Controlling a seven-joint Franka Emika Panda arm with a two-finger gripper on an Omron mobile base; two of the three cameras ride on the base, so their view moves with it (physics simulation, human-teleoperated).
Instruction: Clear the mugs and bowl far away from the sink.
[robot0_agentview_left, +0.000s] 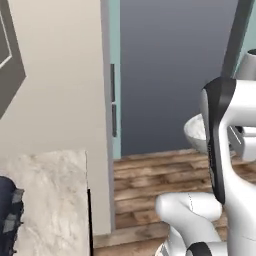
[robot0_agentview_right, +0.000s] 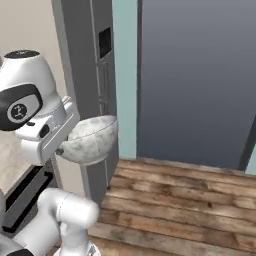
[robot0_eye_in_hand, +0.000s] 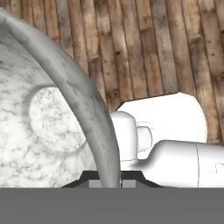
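Note:
The bowl (robot0_agentview_right: 93, 138) is whitish-grey with a speckled inside, and I hold it in the air above the wooden floor. My gripper (robot0_eye_in_hand: 109, 183) is shut on its rim, which runs up between the two dark fingertips in the hand view. The bowl's inside (robot0_eye_in_hand: 48, 127) takes up the left of that view. In the left base view a part of the bowl (robot0_agentview_left: 193, 131) peeks out from behind my upper arm. The mugs and the sink are out of view.
The end of a marble counter (robot0_agentview_left: 50, 195) lies at the lower left, with a dark blue toaster (robot0_agentview_left: 7, 215) at its left edge. A tall grey fridge (robot0_agentview_right: 95, 75) stands just behind the bowl. Wooden floor (robot0_agentview_right: 175, 200) stretches to a blue-grey wall (robot0_agentview_left: 170, 70).

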